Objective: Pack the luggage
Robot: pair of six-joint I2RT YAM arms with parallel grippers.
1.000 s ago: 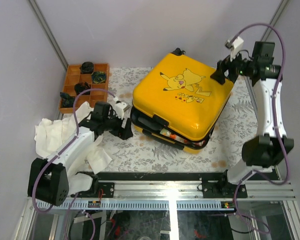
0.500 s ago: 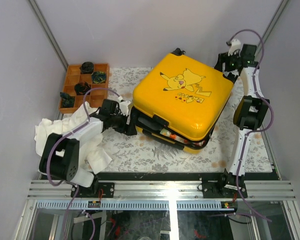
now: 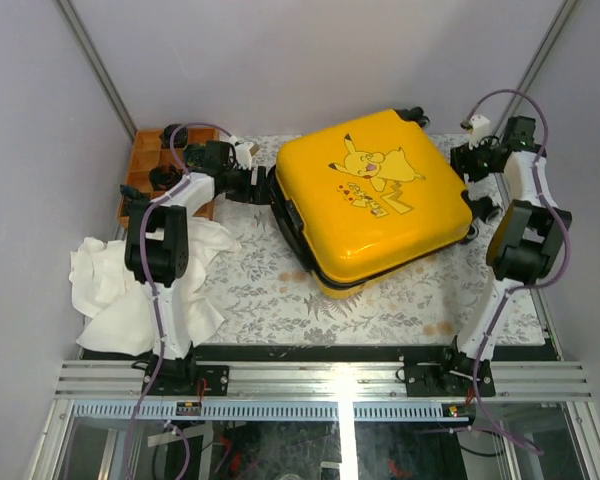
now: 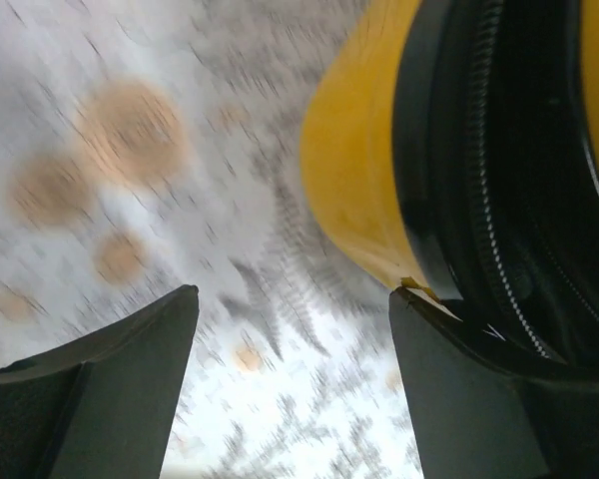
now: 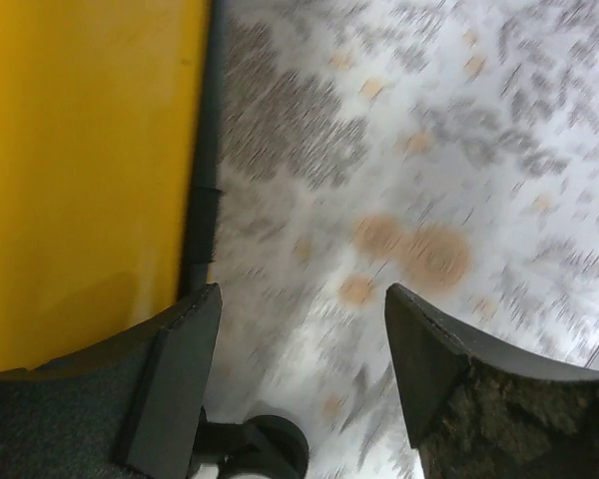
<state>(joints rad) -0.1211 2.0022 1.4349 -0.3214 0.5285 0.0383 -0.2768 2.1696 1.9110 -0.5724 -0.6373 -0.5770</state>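
The luggage point(image 3: 375, 195), a yellow hard-shell suitcase with a Pikachu print, lies flat and looks closed at the middle back of the table. My left gripper point(image 3: 263, 187) is open and empty at its left edge. In the left wrist view point(image 4: 292, 299) the yellow shell point(image 4: 359, 150) and black zipper trim point(image 4: 499, 180) lie right beside my right finger point(image 4: 459, 389). My right gripper point(image 3: 462, 160) is open and empty at the suitcase's far right corner. In the right wrist view point(image 5: 302, 299) the shell point(image 5: 80, 150) fills the left side and a black wheel point(image 5: 270, 444) sits low between the fingers.
An orange compartment tray point(image 3: 145, 165) with dark items stands at the back left, partly behind my left arm. A crumpled white cloth point(image 3: 110, 290) lies at the near left. The floral tablecloth point(image 3: 380, 315) covers the table, and grey walls close in on both sides.
The suitcase has turned and slid towards the back right, and its lid, ajar before, now looks shut. My left gripper followed its left edge backwards. My right gripper dropped beside its right corner.
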